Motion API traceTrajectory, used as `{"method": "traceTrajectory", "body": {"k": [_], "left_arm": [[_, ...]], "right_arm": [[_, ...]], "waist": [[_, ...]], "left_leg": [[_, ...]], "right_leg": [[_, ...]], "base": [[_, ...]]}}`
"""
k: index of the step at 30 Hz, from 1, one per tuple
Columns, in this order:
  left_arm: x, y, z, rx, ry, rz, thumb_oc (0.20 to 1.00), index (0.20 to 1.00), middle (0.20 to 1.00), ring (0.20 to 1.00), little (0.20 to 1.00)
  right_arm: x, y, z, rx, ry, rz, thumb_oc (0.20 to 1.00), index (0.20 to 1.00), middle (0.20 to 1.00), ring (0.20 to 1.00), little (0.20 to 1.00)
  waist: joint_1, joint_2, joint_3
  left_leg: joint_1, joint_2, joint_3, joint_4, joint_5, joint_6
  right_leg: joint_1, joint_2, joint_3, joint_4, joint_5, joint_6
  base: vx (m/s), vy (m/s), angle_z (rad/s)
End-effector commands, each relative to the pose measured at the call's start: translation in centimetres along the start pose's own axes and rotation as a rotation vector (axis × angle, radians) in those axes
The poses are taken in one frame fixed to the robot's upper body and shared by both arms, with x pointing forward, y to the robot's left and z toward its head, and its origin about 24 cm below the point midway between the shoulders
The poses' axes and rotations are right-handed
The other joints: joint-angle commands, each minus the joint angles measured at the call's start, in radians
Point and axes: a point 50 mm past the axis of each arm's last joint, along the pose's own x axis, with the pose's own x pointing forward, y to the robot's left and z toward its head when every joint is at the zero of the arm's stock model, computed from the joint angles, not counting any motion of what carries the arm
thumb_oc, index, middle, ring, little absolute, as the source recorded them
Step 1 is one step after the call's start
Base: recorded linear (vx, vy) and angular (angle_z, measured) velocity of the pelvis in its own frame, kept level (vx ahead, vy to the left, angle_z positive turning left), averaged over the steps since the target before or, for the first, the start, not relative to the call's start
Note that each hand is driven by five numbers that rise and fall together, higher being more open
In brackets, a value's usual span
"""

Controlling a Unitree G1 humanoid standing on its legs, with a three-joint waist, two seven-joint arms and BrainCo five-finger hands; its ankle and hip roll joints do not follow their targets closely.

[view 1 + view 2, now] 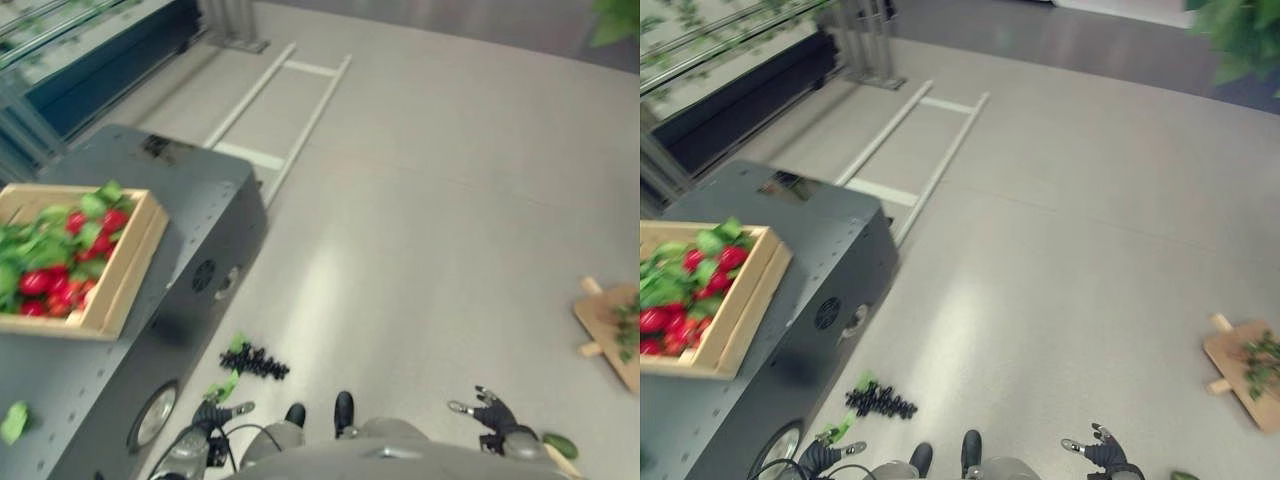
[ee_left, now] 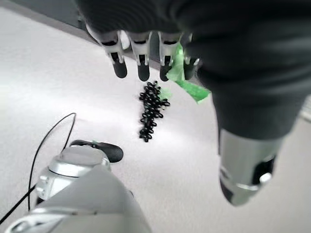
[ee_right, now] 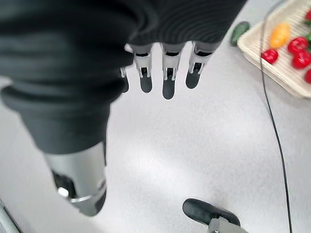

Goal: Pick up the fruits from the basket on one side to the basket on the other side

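Note:
A wooden crate (image 1: 131,268) full of red fruits (image 1: 50,283) and green leaves sits on a dark grey cabinet (image 1: 190,200) at my left. On the floor beside the cabinet lies a bunch of black grapes (image 1: 254,361) with a green leaf (image 2: 187,82). My left hand (image 1: 215,412) hangs just short of the grapes (image 2: 151,109), fingers straight and a green leaf caught at them. Low on the right, my right hand (image 1: 495,412) is open and empty above bare floor. The right wrist view has a pale tray (image 3: 284,72) with red fruits (image 3: 296,46) and an orange one (image 3: 281,34).
A flat wooden tray (image 1: 605,325) with some greenery lies on the floor at the far right. A green fruit (image 1: 560,445) rests on the floor by my right hand. A white frame (image 1: 280,105) lies on the floor farther off. One loose leaf (image 1: 14,420) sits on the cabinet.

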Motion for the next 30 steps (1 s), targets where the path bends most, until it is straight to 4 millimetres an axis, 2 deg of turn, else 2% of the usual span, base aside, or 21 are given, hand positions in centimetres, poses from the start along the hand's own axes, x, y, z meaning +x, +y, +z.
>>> {"method": "traceTrajectory", "body": {"k": [1, 4, 6, 9, 10, 11, 13, 14, 15, 19, 24, 26, 28, 30], "left_arm": [[0.2, 0.9, 1.4, 0.000, -0.059, 0.045, 1.000, 1.000, 1.000, 1.000, 1.000], [0.1, 1.1, 1.1, 0.005, -0.053, 0.045, 1.000, 1.000, 1.000, 1.000, 1.000], [0.1, 1.5, 0.9, -0.007, -0.046, 0.055, 1.000, 1.000, 1.000, 1.000, 1.000], [0.2, 1.5, 1.5, -0.011, -0.065, 0.062, 1.000, 1.000, 1.000, 1.000, 1.000], [0.3, 1.5, 1.9, -0.012, -0.078, 0.064, 1.000, 1.000, 1.000, 1.000, 1.000], [0.5, 1.4, 2.7, -0.013, -0.105, 0.061, 1.000, 1.000, 1.000, 1.000, 1.000], [0.5, 1.4, 3.1, -0.005, -0.119, 0.057, 1.000, 1.000, 1.000, 1.000, 1.000], [0.5, 1.4, 3.5, 0.002, -0.140, 0.051, 1.000, 1.000, 1.000, 1.000, 1.000], [0.5, 1.4, 3.5, 0.002, -0.140, 0.051, 1.000, 1.000, 1.000, 1.000, 1.000], [0.5, 2.2, 3.6, -0.010, -0.149, 0.061, 1.000, 1.000, 1.000, 1.000, 1.000], [0.3, 3.4, 3.2, 0.017, -0.137, 0.086, 1.000, 1.000, 1.000, 1.000, 1.000], [0.3, 3.7, 3.2, 0.026, -0.136, 0.092, 1.000, 1.000, 1.000, 1.000, 1.000], [0.3, 3.8, 3.4, 0.028, -0.146, 0.093, 1.000, 1.000, 1.000, 1.000, 1.000], [0.3, 3.9, 3.6, 0.038, -0.153, 0.093, 1.000, 1.000, 1.000, 1.000, 1.000]], "right_arm": [[0.0, -1.7, 0.8, 0.026, -0.047, -0.072, 1.000, 1.000, 1.000, 1.000, 1.000], [0.0, -1.8, 0.5, 0.026, -0.034, -0.081, 1.000, 1.000, 1.000, 1.000, 1.000], [0.1, -1.8, 0.7, 0.020, -0.039, -0.078, 1.000, 1.000, 1.000, 1.000, 1.000], [0.1, -1.9, 1.0, 0.021, -0.046, -0.085, 1.000, 1.000, 1.000, 1.000, 1.000], [0.2, -2.0, 1.2, 0.024, -0.057, -0.088, 1.000, 1.000, 1.000, 1.000, 1.000], [0.1, -2.2, 1.1, 0.027, -0.051, -0.101, 1.000, 1.000, 1.000, 1.000, 1.000], [0.1, -2.3, 1.1, 0.031, -0.048, -0.105, 1.000, 1.000, 1.000, 1.000, 1.000], [0.1, -2.4, 0.8, 0.034, -0.029, -0.110, 1.000, 1.000, 1.000, 1.000, 1.000], [0.1, -2.4, 0.8, 0.034, -0.029, -0.110, 1.000, 1.000, 1.000, 1.000, 1.000], [0.1, -2.2, 0.2, 0.060, 0.002, -0.120, 1.000, 1.000, 1.000, 1.000, 1.000], [0.3, -1.5, 0.4, 0.075, 0.009, -0.108, 1.000, 1.000, 1.000, 1.000, 1.000], [0.3, -1.4, 0.3, 0.072, 0.014, -0.104, 1.000, 1.000, 1.000, 1.000, 1.000], [0.3, -1.5, 0.7, 0.070, 0.002, -0.103, 1.000, 1.000, 1.000, 1.000, 1.000], [0.4, -1.5, 0.8, 0.070, -0.004, -0.103, 1.000, 1.000, 1.000, 1.000, 1.000]], "waist": [[-0.012, -0.004, 0.016], [-0.014, -0.016, 0.011], [-0.024, -0.021, 0.006], [-0.034, -0.014, -0.003], [-0.041, -0.014, -0.004], [-0.048, -0.006, 0.005], [-0.049, -0.003, 0.012], [-0.042, 0.001, 0.021], [-0.042, 0.000, 0.021], [-0.014, -0.020, 0.039], [0.024, -0.062, 0.045], [0.040, -0.069, 0.041], [0.051, -0.067, 0.033], [0.052, -0.061, 0.031]], "left_leg": [[0.023, 0.046, 0.182, -0.016, 0.026, -0.006], [0.057, 0.075, 0.196, 0.025, -0.023, -0.007], [0.107, 0.140, 0.220, 0.027, -0.040, -0.016], [0.159, 0.232, 0.264, -0.034, -0.007, -0.039], [0.158, 0.275, 0.300, -0.047, 0.018, -0.050], [0.152, 0.330, 0.348, -0.055, 0.064, -0.072], [0.145, 0.339, 0.360, -0.045, 0.076, -0.078], [0.155, 0.332, 0.363, -0.041, 0.036, -0.079], [0.154, 0.332, 0.363, -0.041, 0.036, -0.079], [0.115, 0.312, 0.389, -0.018, 0.001, -0.065], [0.080, 0.225, 0.366, 0.010, -0.054, -0.024], [0.067, 0.189, 0.350, 0.016, -0.067, -0.011], [0.052, 0.140, 0.313, 0.008, -0.070, 0.009], [0.058, 0.127, 0.301, -0.003, -0.072, 0.018]], "right_leg": [[0.021, -0.059, 0.125, 0.119, -0.113, 0.187], [0.018, -0.079, 0.088, 0.130, -0.118, 0.182], [0.010, -0.090, 0.052, 0.150, -0.133, 0.177], [0.000, -0.104, -0.001, 0.164, -0.141, 0.178], [-0.006, -0.118, -0.022, 0.167, -0.138, 0.183], [-0.018, -0.142, -0.054, 0.184, -0.132, 0.188], [-0.022, -0.157, -0.069, 0.189, -0.126, 0.191], [-0.030, -0.183, -0.090, 0.212, -0.120, 0.203], [-0.030, -0.183, -0.090, 0.213, -0.120, 0.203], [-0.029, -0.255, -0.121, 0.236, -0.074, 0.244], [-0.008, -0.345, -0.126, 0.205, 0.040, 0.307], [0.008, -0.370, -0.131, 0.179, 0.068, 0.322], [0.014, -0.397, -0.123, 0.180, 0.092, 0.324], [0.009, -0.402, -0.107, 0.196, 0.087, 0.318]], "base": [[-0.09, -0.046, 0.93], [-0.07, -0.017, 0.38], [-0.06, 0.031, 0.50], [-0.06, 0.097, 0.55], [-0.11, 0.278, 0.93], [-0.09, 0.231, 0.91], [-0.06, 0.256, 0.98], [-0.04, 0.266, 0.76], [-0.03, 0.272, 0.63], [0.00, 0.297, 0.65], [0.04, 0.342, 0.49], [0.07, 0.305, 0.17], [0.09, 0.324, 0.30], [0.09, 0.254, 0.51]]}}
